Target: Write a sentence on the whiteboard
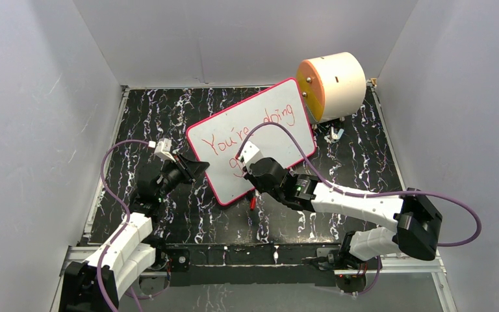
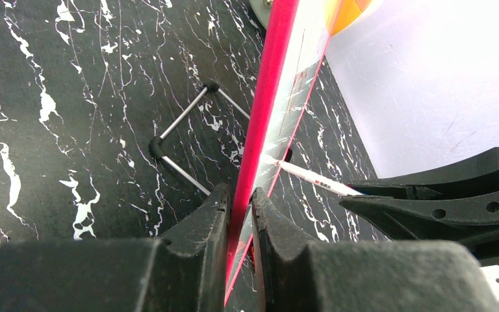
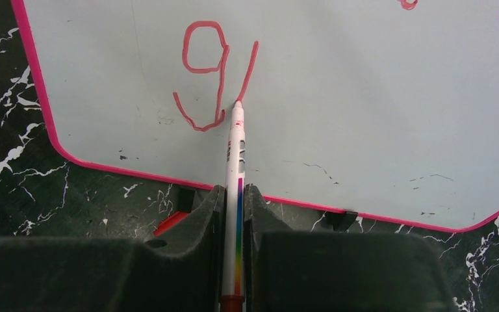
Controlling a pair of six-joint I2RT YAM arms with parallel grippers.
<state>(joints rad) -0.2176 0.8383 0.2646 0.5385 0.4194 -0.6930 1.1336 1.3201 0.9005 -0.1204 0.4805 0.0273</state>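
1. The top view is bright and even. Diffuse light from above washes the white walls (image 1: 39,97), which shade gently to grey at the sides, and the whole view is sharp.
2. There the whiteboard (image 1: 224,175) shows a flat grey-white face, and the dark table (image 1: 188,110) carries only small glints.
3. In the left wrist view the wall at upper right burns out almost to pure white. The fingers (image 2: 198,247) of the left gripper (image 2: 239,195) are dark and out of focus, while the table's marbling farther off is crisp.
4. In the right wrist view the board takes a cool bluish cast. The red lettering (image 3: 201,65) and the marker (image 3: 236,143) tip are sharp.
5. The fingers (image 3: 188,227) of the right gripper (image 3: 234,192) are soft-edged and nearly black.
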